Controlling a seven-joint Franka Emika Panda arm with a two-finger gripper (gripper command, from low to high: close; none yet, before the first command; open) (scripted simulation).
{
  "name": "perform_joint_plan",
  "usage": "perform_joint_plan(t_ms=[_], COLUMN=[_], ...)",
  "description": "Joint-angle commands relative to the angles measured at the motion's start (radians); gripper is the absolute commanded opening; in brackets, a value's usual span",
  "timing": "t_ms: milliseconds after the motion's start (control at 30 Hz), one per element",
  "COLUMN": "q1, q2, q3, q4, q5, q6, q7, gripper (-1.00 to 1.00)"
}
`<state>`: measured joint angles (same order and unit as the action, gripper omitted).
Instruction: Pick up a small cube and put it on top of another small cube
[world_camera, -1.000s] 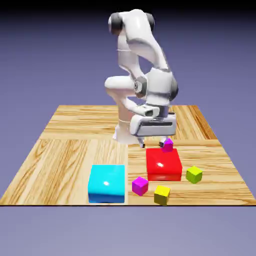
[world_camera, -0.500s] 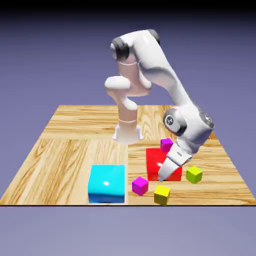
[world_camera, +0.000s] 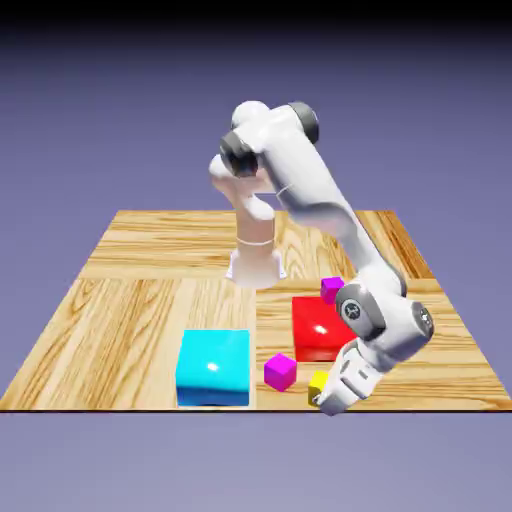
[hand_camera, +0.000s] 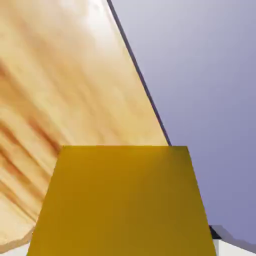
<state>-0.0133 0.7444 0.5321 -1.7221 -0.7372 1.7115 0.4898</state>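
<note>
Yellow cube (world_camera: 318, 386) is at the table's near edge, right of centre in the exterior view, with the gripper (world_camera: 328, 405) down at it. Jaws are closed on the cube: in the hand view it fills the space between the fingers, bottom middle. Hand view also has the table edge running diagonally just past the cube, backdrop beyond, so little tabletop on that side.

Near magenta cube (world_camera: 280, 372) sits just to the exterior view's left of the yellow one, apart from it; tight gap. Cyan block (world_camera: 213, 367) is further left, also close to the near edge. Behind the yellow cube: red block (world_camera: 318, 328), then far magenta cube (world_camera: 332, 290) at its back. Open wood on the table (world_camera: 130, 330) left of the cyan block and across the far left.

Hard to see: hand covers part of the yellow cube and the exterior view hides the fingertips. Arm (world_camera: 320, 190) cuts off the red block's right side. Can't tell if the yellow cube is touching the table.
</note>
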Motion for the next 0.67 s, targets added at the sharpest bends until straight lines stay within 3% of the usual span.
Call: perform_joint_plan(t_ms=[0,367,500,533,633], q1=[0.009,0.095,0.081,0.081,0.089], q2=[-0.026,-0.281,-0.234,-0.234,-0.26], q3=[-0.035,-0.372,-0.389,-0.389,-0.38], q4=[-0.018,-0.193,-0.306,-0.306,-0.244], q5=[0.041,0.463,0.433,0.433,0.45], q6=[0.003,0.026,0.183,0.183,0.097], q7=[0.01,0.099,0.123,0.123,0.11], gripper=[-1.0,-1.0,-1.0,1.0,1.0])
